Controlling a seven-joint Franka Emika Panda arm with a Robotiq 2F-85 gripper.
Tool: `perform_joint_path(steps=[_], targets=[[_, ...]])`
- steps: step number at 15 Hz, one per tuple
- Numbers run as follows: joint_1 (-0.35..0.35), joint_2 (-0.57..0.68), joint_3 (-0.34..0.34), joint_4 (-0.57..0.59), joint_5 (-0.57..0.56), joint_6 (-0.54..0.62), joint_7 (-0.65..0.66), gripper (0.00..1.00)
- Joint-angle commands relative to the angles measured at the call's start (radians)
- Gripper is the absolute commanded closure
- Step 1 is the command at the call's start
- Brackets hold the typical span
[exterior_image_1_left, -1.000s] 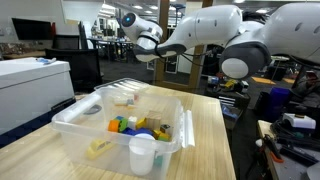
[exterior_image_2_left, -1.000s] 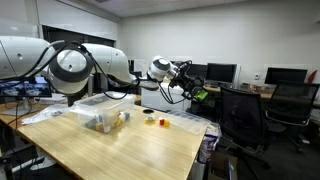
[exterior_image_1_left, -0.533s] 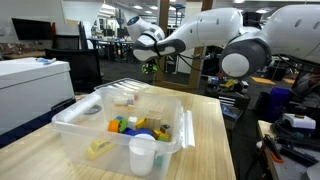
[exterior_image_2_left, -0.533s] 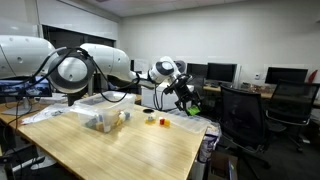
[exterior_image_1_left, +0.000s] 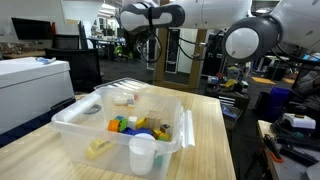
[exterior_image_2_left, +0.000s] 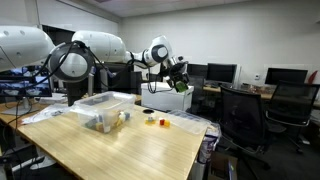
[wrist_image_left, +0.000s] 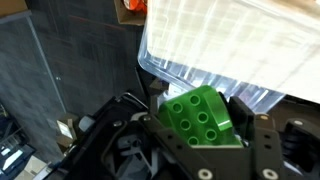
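Evidently the tool (exterior_image_2_left: 177, 80) had risen since a moment before, clenched on a green Duplo brick (wrist_image_left: 200, 114); the clear bin (wrist_image_left: 240, 40) lay to one side of it, perhaps below, so the carry continued.

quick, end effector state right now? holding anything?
End effector: closed, holding a green studded block between its fingers.

The arm (exterior_image_2_left: 100, 45) stretches out raised, end effector (exterior_image_2_left: 180, 82) clamped, angled downward.
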Motion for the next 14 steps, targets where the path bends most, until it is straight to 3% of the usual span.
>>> perform_joint_path(steps=[1, 6, 9, 14], targets=[[0.032, -0.037, 0.070, -0.009, 0.067, 0.055, -0.119, 0.55], [0.156, -0.069, 0.268, 0.000, 0.146, 0.006, -0.339, 0.55], [0.187, -0.081, 0.365, 0.000, 0.182, -0.053, -0.460, 0.55], [0.186, -0.150, 0.534, 0.000, 0.238, -0.315, -0.723, 0.55]])
